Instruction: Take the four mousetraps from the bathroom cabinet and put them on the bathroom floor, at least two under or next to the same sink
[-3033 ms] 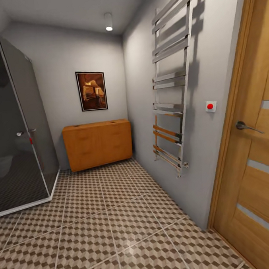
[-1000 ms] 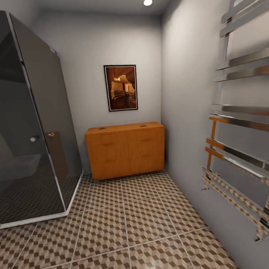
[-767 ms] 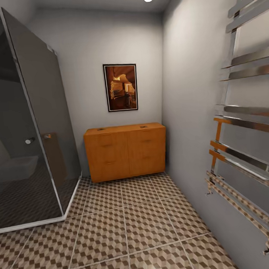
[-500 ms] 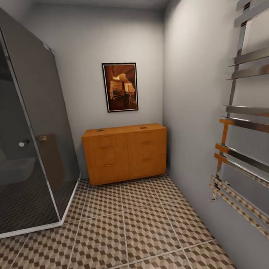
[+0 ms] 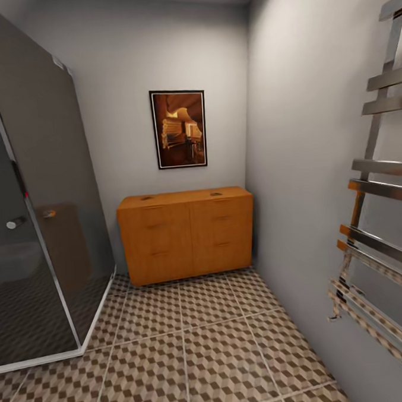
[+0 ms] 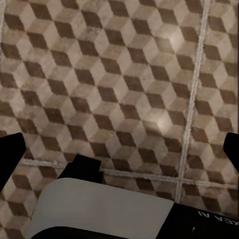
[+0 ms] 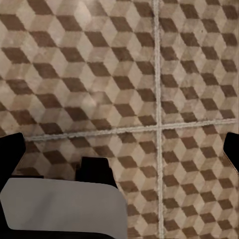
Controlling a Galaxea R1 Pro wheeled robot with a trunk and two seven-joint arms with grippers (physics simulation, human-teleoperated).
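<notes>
- Rolling deeper into the bathroom: over 3 seconds my head view has swung off the door and closed on the orange dresser (image 5: 187,234) at the far wall.
- Left pincer (image 6: 119,149) and right pincer (image 7: 119,149) hang spread and empty over the bathroom floor (image 5: 192,350).
- The dresser is the cabinet, with what look like mousetraps on top; I judge the approach continues.

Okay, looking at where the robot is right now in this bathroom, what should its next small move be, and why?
Probably drive the base on towards the dresser. Ahead stand an orange wooden dresser, a dark glass shower enclosure and a chrome towel rail, the dresser being the cabinet it needs. Both wrist views show patterned bathroom floor below the grippers, with nothing between the finger edges that show.
</notes>
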